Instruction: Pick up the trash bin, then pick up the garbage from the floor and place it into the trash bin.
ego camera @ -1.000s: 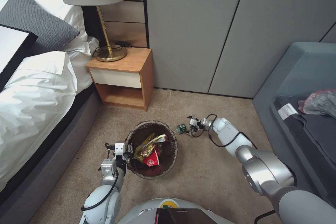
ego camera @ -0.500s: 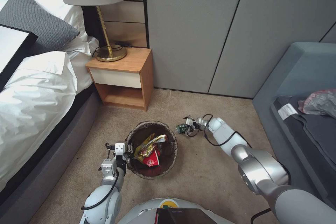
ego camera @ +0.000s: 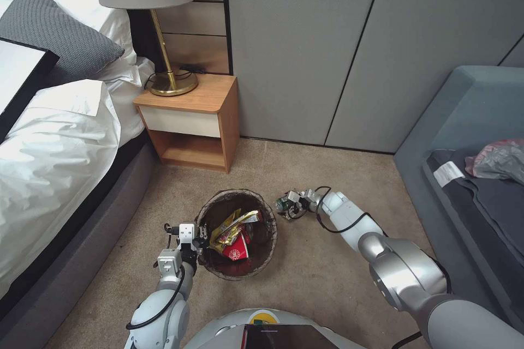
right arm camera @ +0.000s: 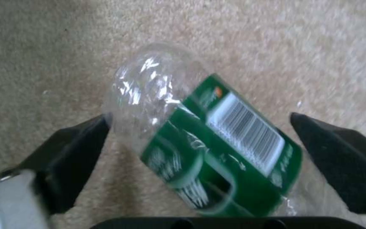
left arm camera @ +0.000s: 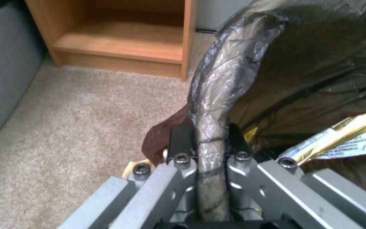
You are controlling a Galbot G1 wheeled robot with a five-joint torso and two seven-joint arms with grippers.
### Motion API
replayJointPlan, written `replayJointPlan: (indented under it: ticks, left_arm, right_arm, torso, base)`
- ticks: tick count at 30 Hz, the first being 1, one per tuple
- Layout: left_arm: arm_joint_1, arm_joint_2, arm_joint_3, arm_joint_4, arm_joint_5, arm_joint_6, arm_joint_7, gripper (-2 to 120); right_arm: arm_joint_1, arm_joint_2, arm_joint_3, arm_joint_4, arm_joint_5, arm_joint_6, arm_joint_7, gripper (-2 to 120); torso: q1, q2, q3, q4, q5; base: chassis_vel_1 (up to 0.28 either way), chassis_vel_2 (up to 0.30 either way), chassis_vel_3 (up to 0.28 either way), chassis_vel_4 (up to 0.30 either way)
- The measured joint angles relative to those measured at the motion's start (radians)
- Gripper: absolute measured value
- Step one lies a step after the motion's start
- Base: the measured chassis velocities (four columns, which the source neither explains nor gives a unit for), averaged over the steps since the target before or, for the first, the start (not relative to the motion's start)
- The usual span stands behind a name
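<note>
The trash bin (ego camera: 218, 202) with its dark bag liner stands on the carpet, and my left gripper (ego camera: 197, 235) is shut on its near-left rim. In the left wrist view the fingers (left arm camera: 182, 140) clamp the liner-wrapped rim (left arm camera: 221, 79). Inside the bin lie yellow wrappers (ego camera: 233, 223) and a red-and-white cup (ego camera: 236, 250). A green-labelled plastic bottle (ego camera: 281, 204) lies on the floor just right of the bin. My right gripper (ego camera: 289, 201) is open around it. In the right wrist view the bottle (right arm camera: 217, 143) sits between the spread fingers (right arm camera: 73, 149), touching one and apart from the other.
A wooden nightstand (ego camera: 191, 120) with a lamp (ego camera: 169, 79) stands behind the bin against the wall. The bed (ego camera: 54, 147) runs along the left. A grey sofa (ego camera: 469, 136) with clothes and a bag on it bounds the right. Open carpet lies between.
My right gripper has moved left and slightly nearer, closing in on the bottle until its fingers straddle it. The bottle, the bin and my left gripper have stayed put.
</note>
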State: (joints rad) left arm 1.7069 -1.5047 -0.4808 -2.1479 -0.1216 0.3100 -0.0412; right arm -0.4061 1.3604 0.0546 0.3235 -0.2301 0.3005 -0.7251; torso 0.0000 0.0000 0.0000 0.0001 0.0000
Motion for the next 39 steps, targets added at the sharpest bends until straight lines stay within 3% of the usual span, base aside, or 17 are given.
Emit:
replayJointPlan:
  ticks: [16, 20, 28, 34, 38, 39]
  left_arm:
    - [-0.009, 0.003, -0.002, -0.001, -0.009, 0.003, -0.001, 2]
    - [-0.012, 0.004, -0.005, -0.001, -0.014, 0.004, -0.002, 2]
    - [-0.017, 0.003, -0.005, 0.010, -0.015, 0.005, -0.002, 2]
    - [-0.020, 0.006, -0.002, 0.027, -0.015, 0.005, -0.002, 2]
    - [-0.025, 0.008, 0.001, 0.038, -0.015, 0.007, -0.003, 2]
    - [-0.025, 0.008, 0.001, 0.038, -0.015, 0.007, -0.003, 2]
  right_arm:
    - [-0.016, -0.022, 0.007, -0.001, 0.041, -0.018, 0.000, 38]
    - [-0.016, -0.023, 0.007, 0.001, 0.043, -0.015, 0.006, 30]
    - [-0.043, -0.023, 0.040, 0.048, 0.079, 0.049, 0.070, 30]
    - [-0.122, -0.042, 0.055, 0.252, 0.238, 0.101, 0.154, 30]
    - [-0.249, -0.079, 0.055, 0.593, 0.406, 0.081, 0.226, 30]
    - [-0.249, -0.079, 0.055, 0.593, 0.406, 0.081, 0.226, 30]
  torso:
    - [0.000, 0.000, 0.000, -0.0001, 0.0000]
    - [0.000, 0.000, 0.000, 0.0000, 0.0000]
    - [0.000, 0.000, 0.000, 0.0000, 0.0000]
    - [0.000, 0.000, 0.000, 0.0002, 0.0000]
    - [0.000, 0.000, 0.000, 0.0000, -0.0001]
    - [0.000, 0.000, 0.000, 0.0000, -0.0001]
  base:
    - [0.000, 0.000, 0.000, 0.000]
    - [0.000, 0.000, 0.000, 0.000]
    - [0.000, 0.000, 0.000, 0.000]
    - [0.000, 0.000, 0.000, 0.000]
    - [0.000, 0.000, 0.000, 0.000]
    - [0.000, 0.000, 0.000, 0.000]
